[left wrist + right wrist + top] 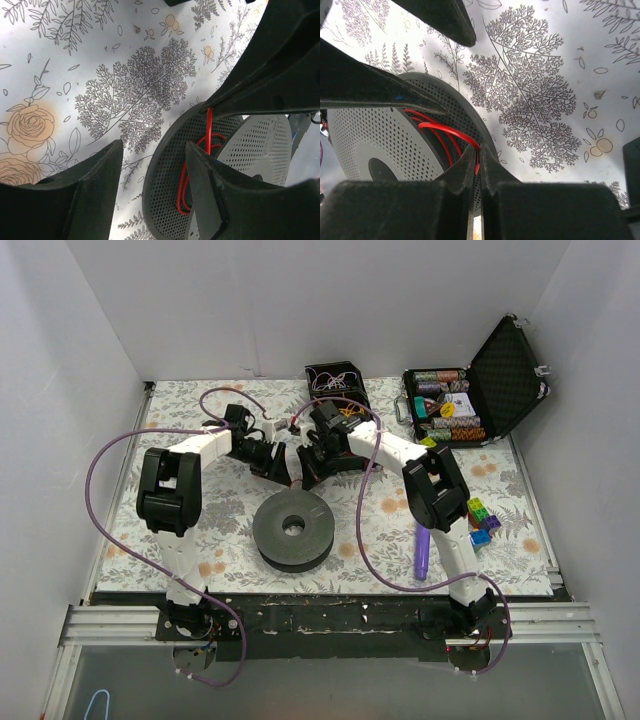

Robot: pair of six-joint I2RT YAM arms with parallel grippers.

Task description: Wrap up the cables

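Your right gripper [477,155] pinched on thin bright red cables [445,131] at the perforated grey spool [365,132] rim, cables barely visible overhead, left gripper [155,150] apart, empty, slim purple pen [421,552] at spool's three o'clock.

A fixed camera high behind the near edge looks down over the whole flowered table [225,550]. The two wrist cameras, looking in from opposite sides close above the cloth, both frame the perforated spool [365,135] and its red cables [445,130].
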